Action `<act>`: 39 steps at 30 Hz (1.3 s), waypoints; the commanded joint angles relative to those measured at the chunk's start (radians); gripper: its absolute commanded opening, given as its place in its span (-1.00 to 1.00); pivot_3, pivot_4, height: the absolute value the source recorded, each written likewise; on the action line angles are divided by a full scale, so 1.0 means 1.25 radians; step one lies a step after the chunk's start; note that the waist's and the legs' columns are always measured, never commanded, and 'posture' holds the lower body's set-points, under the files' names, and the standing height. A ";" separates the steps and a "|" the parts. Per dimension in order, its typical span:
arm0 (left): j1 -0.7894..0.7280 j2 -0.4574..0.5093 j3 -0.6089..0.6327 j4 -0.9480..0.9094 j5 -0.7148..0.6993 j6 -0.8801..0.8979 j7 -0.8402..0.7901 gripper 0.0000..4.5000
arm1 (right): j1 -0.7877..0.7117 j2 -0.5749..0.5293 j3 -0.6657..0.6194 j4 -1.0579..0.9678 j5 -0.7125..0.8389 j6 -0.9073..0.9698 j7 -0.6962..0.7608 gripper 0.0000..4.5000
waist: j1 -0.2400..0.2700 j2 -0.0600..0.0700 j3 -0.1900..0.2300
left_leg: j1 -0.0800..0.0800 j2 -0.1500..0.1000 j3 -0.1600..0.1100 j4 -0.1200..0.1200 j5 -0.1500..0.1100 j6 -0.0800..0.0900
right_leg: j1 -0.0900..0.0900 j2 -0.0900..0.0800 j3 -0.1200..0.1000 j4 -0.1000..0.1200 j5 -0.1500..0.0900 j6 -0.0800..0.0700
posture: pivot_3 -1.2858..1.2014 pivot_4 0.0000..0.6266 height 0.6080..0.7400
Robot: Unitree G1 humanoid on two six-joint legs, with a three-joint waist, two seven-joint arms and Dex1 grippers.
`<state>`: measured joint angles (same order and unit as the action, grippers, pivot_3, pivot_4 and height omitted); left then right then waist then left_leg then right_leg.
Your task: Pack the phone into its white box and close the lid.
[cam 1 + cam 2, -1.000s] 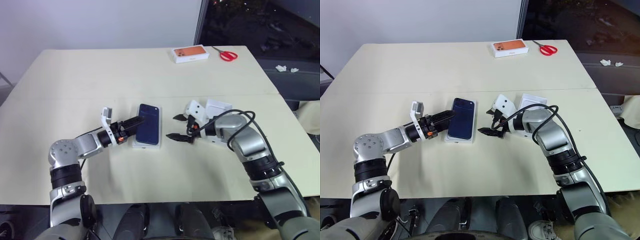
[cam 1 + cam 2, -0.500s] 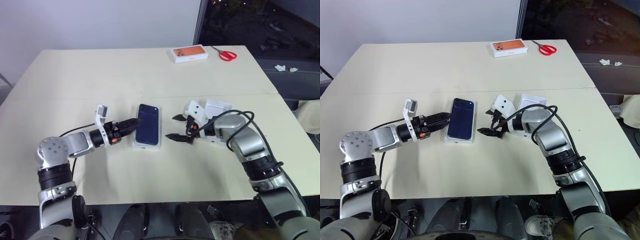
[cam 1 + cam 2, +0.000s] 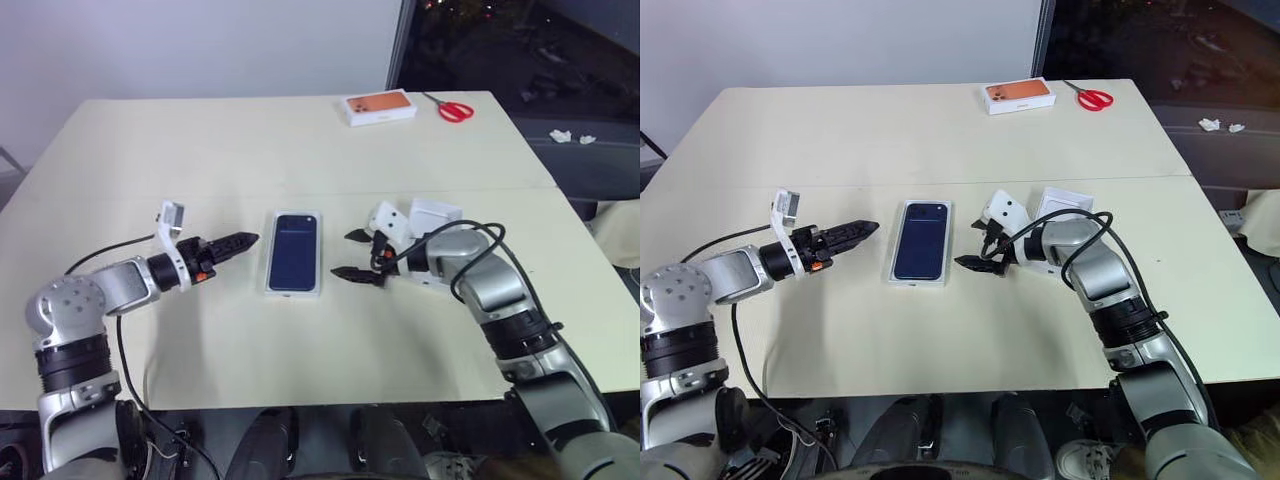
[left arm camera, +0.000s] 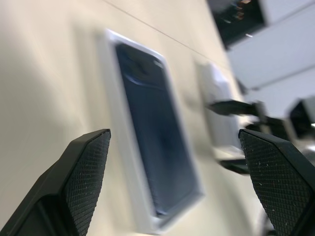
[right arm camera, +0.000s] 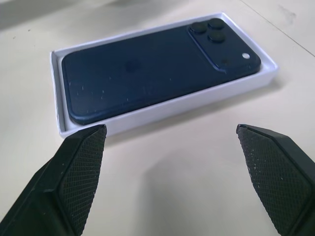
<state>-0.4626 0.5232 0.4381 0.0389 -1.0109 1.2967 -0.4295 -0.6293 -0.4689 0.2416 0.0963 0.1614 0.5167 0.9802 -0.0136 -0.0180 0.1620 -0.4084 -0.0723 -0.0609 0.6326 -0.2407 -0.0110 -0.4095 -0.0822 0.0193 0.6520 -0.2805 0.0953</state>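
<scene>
Navy phone (image 5: 152, 69) in white box (image 5: 162, 109), red scissors (image 3: 456, 110)

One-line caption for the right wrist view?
Open right gripper faces the navy phone lying camera-side up inside the white box on the table.

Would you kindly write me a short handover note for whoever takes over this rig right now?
Left pincer: open, holding nothing, on the robot's left of the white box, clear of it.
Right pincer: open, holding nothing, close to the box's other long side, not touching.
The phone lies flat inside the white box, back up, mid-table.
A white box part, probably the lid, lies behind the right wrist, partly hidden.
Done: phone is in the box.
Left: pick up the lid, set it over the box, press it shut.
Orange-printed box and scissors at the far edge are not part of this.
</scene>
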 commanded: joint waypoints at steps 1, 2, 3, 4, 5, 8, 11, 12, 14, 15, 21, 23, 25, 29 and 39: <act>-0.003 0.015 -0.007 -0.003 0.011 -0.031 -0.027 0.94 | -0.020 0.009 -0.008 -0.001 0.000 -0.018 -0.010 0.98 | 0.001 0.000 0.000 | 0.000 0.000 0.000 0.000 0.000 0.000 | 0.000 0.000 0.000 0.000 0.000 0.000 | 0.03 -0.52 1.00; -0.003 0.016 -0.009 -0.001 0.013 -0.033 -0.030 0.71 | -0.020 0.010 -0.008 0.000 0.001 -0.020 -0.008 0.98 | 0.001 0.000 0.000 | 0.000 0.000 0.000 0.000 0.000 0.000 | 0.000 0.000 0.000 0.000 0.000 0.000 | 0.03 -0.52 1.00; -0.002 0.022 -0.017 -0.002 0.025 -0.045 -0.035 0.58 | -0.020 0.010 -0.010 0.002 -0.003 -0.023 -0.015 0.98 | 0.001 0.000 0.000 | 0.000 0.000 0.000 0.000 0.000 0.000 | 0.000 0.000 0.000 0.000 0.000 0.000 | 0.03 -0.52 1.00; -0.004 0.023 -0.019 0.003 0.032 -0.052 -0.034 0.33 | -0.019 0.010 -0.011 0.005 -0.005 -0.027 -0.018 0.73 | 0.001 0.000 0.000 | 0.000 0.000 0.000 0.000 0.000 0.000 | 0.000 0.000 0.000 0.000 0.000 0.000 | 0.03 -0.52 1.00; -0.007 0.022 -0.015 0.012 0.030 -0.049 -0.033 0.11 | -0.017 0.008 -0.010 0.006 -0.008 -0.030 -0.021 0.57 | 0.000 0.000 0.000 | 0.000 0.000 0.000 0.000 0.000 0.000 | 0.000 0.000 0.000 0.000 0.000 0.000 | 0.03 -0.52 1.00; -0.006 0.028 -0.026 0.016 0.040 -0.058 -0.044 -0.58 | -0.014 0.008 -0.009 0.008 -0.012 -0.036 -0.025 -0.09 | -0.001 0.000 0.000 | 0.000 0.000 0.000 0.000 0.000 0.000 | 0.000 0.000 0.000 0.000 0.000 0.000 | 0.03 -0.52 1.00; -0.002 0.027 -0.032 0.021 0.050 -0.066 -0.047 -1.00 | -0.017 0.010 -0.012 0.013 -0.014 -0.038 -0.030 -0.81 | -0.001 0.000 0.000 | 0.000 0.000 0.000 0.000 0.000 0.000 | 0.000 0.000 0.000 0.000 0.000 0.000 | 0.03 -0.52 1.00; -0.002 0.026 -0.032 0.021 0.052 -0.067 -0.048 -1.00 | -0.018 0.011 -0.013 0.017 -0.015 -0.039 -0.033 -0.99 | -0.001 0.000 0.000 | 0.000 0.000 0.000 0.000 0.000 0.000 | 0.000 0.000 0.000 0.000 0.000 0.000 | 0.03 -0.52 1.00; 0.002 0.028 -0.041 0.020 0.064 -0.073 -0.051 -1.00 | -0.021 0.012 -0.012 0.026 -0.017 -0.043 -0.034 -0.99 | -0.001 0.000 0.000 | 0.000 0.000 0.000 0.000 0.000 0.000 | 0.000 0.000 0.000 0.000 0.000 0.000 | 0.03 -0.52 1.00; 0.005 0.029 -0.045 0.021 0.071 -0.076 -0.051 -1.00 | -0.020 0.012 -0.010 0.027 -0.016 -0.045 -0.031 -0.99 | -0.001 0.000 0.000 | 0.000 0.000 0.000 0.000 0.000 0.000 | 0.000 0.000 0.000 0.000 0.000 0.000 | 0.03 -0.52 1.00; 0.020 0.028 -0.097 0.035 0.135 -0.117 -0.068 -1.00 | -0.027 0.021 -0.002 0.055 -0.051 -0.063 -0.071 -0.99 | -0.001 0.000 0.000 | 0.000 0.000 0.000 0.000 0.000 0.000 | 0.000 0.000 0.000 0.000 0.000 0.000 | 0.03 -0.52 1.00; 0.021 0.026 -0.110 0.037 0.149 -0.127 -0.076 -1.00 | -0.034 0.022 0.003 0.074 -0.069 -0.072 -0.086 -0.99 | -0.001 0.000 0.000 | 0.000 0.000 0.000 0.000 0.000 0.000 | 0.000 0.000 0.000 0.000 0.000 0.000 | 0.03 -0.52 1.00; 0.025 0.028 -0.136 0.037 0.172 -0.144 -0.090 -1.00 | -0.034 0.025 0.007 0.082 -0.077 -0.080 -0.091 -0.99 | -0.001 0.000 0.000 | 0.000 0.000 0.000 0.000 0.000 0.000 | 0.000 0.000 0.000 0.000 0.000 0.000 | 0.03 -0.52 1.00; 0.016 0.011 -0.172 0.045 0.206 -0.167 -0.092 -1.00 | -0.027 0.031 0.037 0.092 -0.121 -0.112 -0.109 -0.99 | -0.001 0.000 0.000 | 0.000 0.000 0.000 0.000 0.000 0.000 | 0.000 0.000 0.000 0.000 0.000 0.000 | 0.03 -0.52 1.00; 0.018 -0.047 -0.249 0.026 0.254 -0.169 -0.089 -1.00 | -0.019 0.056 0.074 0.105 -0.184 -0.143 -0.147 -0.99 | 0.002 0.000 0.000 | 0.000 0.000 0.000 0.000 0.000 0.000 | 0.000 0.000 0.000 0.000 0.000 0.000 | 0.03 -0.52 1.00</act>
<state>-0.4444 0.4716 0.1570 0.0941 -0.7004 1.0779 -0.5318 -0.6471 -0.4064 0.3384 0.2445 -0.0630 0.3543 0.8026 -0.0116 -0.0178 0.1618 -0.4083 -0.0726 -0.0608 0.6332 -0.2406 -0.0110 -0.4091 -0.0822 0.0191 0.6525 -0.2805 0.0953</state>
